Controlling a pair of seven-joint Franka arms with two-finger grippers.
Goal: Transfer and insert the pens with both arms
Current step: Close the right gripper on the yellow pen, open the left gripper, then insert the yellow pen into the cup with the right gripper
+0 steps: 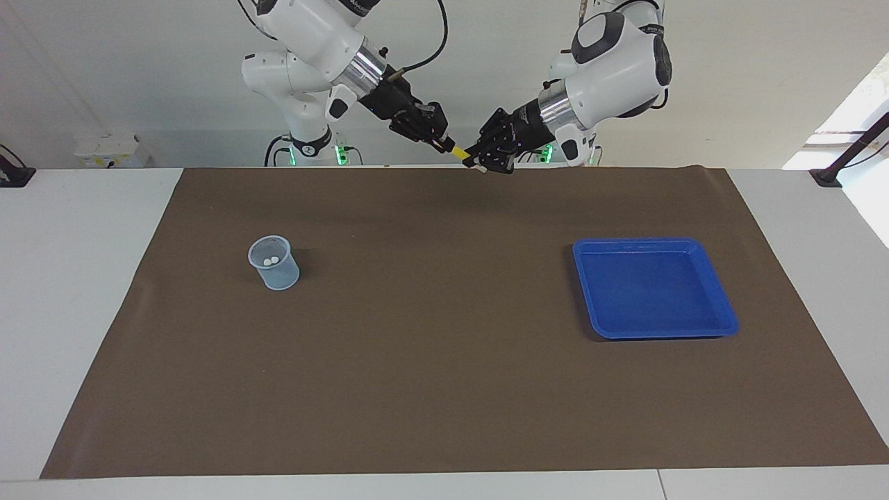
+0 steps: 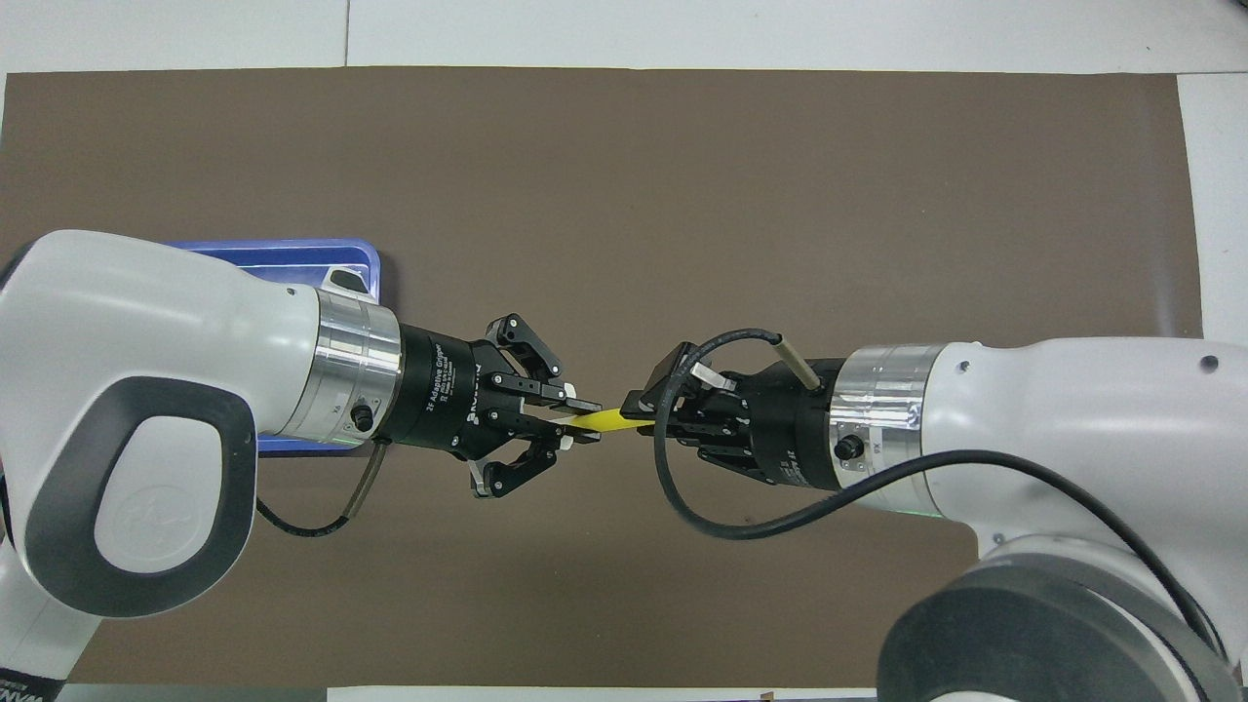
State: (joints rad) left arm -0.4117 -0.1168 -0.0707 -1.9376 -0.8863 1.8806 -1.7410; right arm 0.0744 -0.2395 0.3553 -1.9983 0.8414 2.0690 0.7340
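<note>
Overhead view: both grippers meet in the air over the middle of the brown mat (image 2: 624, 175), well in from the robots' edge — wide bare mat all round. Yellow pen (image 2: 603, 420) bridges them, slim, tilted, only its short yellow middle showing. Left gripper (image 2: 575, 421) is clamped on one end; right gripper (image 2: 639, 417) is closed on the other end. Blue tray (image 1: 653, 288) sits toward the left arm's end, bare inside. Clear cup (image 1: 274, 262) stands toward the right arm's end — two pale cap ends (image 1: 271, 261) show at its mouth.
</note>
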